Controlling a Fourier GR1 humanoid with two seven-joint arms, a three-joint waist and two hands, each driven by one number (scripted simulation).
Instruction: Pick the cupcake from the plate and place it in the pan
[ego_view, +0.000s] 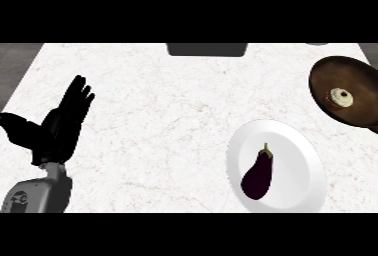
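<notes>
cupcake (341, 97) already sits in brown pan (354, 75), far right; task looks done. white plate (291, 150), near right, holds only eggplant (258, 172). left hand (63, 122) rests at left, fingers straight, holding nothing. right hand out of view. risk: returning arm nudging pan. pan cut off at right edge; dark object (206, 49) at far edge unclear.

Light bright, even, diffuse; no clear source direction. Bench (170, 115) reads near-white, marbling faint. White plate (306, 165) almost merges with it, only a soft rim shadow. No glare. Black left hand (63, 125) shows no surface detail.
</notes>
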